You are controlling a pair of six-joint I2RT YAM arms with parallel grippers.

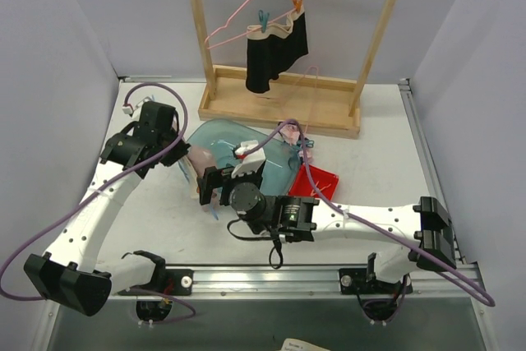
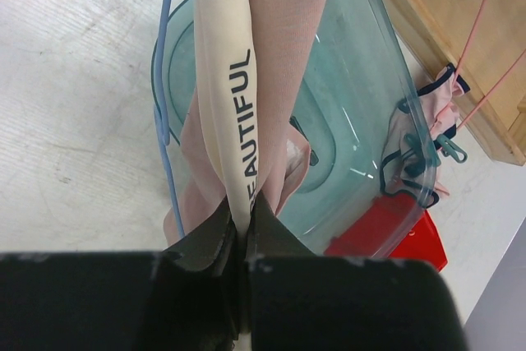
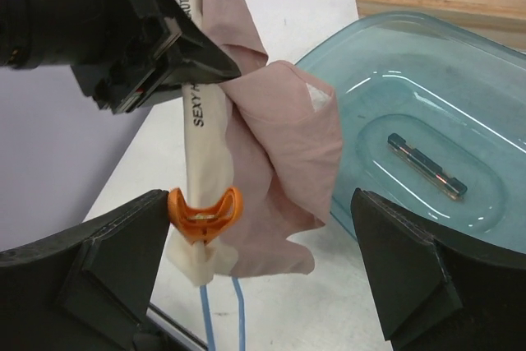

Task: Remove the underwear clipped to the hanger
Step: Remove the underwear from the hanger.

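A pale pink underwear [image 3: 283, 141] with a cream lettered waistband [image 2: 226, 80] hangs from my left gripper [image 2: 242, 207], which is shut on that waistband just left of a teal tray [image 1: 230, 139]. An orange clothespin [image 3: 205, 213] is clipped on the waistband's lower end, and blue hanger wire [image 3: 205, 318] runs beneath it. My right gripper [image 3: 261, 211] is open around the lower end of the cloth, its left finger close beside the orange clothespin. A black underwear [image 1: 275, 53] hangs clipped to a pink hanger [image 1: 246, 14] on the wooden rack.
The wooden rack's base [image 1: 279, 104] stands at the back. A red box [image 1: 315, 180] lies at the tray's right. A dark-trimmed pink brief [image 2: 419, 121] with a teal clothespin [image 2: 450, 150] lies by the tray's far rim. A small dark clip [image 3: 427, 166] lies inside the tray.
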